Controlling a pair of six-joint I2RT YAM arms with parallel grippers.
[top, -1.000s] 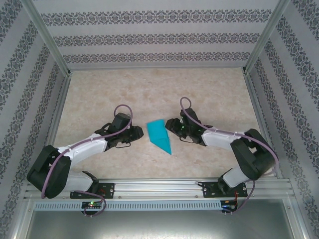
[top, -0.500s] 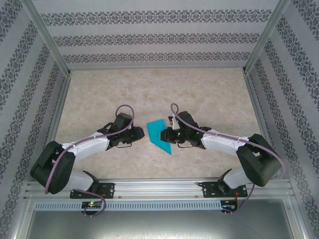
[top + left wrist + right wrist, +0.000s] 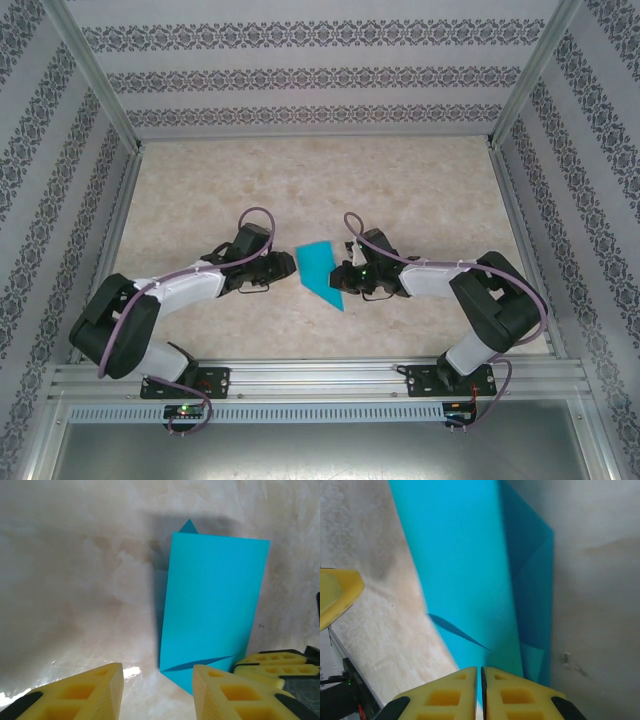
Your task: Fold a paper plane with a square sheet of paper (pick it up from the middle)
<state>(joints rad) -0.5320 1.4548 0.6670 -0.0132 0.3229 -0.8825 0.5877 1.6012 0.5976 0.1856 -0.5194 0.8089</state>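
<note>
The table (image 3: 300, 180) bears the plane (image 3: 320, 272) at its middle, lying flat between the two arms. The right gripper (image 3: 481, 672) is pinched tight on one edge of the plane. The left gripper (image 3: 157, 666) stands partly parted just beside it, holding nothing.

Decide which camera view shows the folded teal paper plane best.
Left wrist: the paper plane shows large, with nearly its whole outline and its folds. Top external shows it small, with one edge at the right gripper. Right wrist gives a cropped close-up of its layers.
</note>
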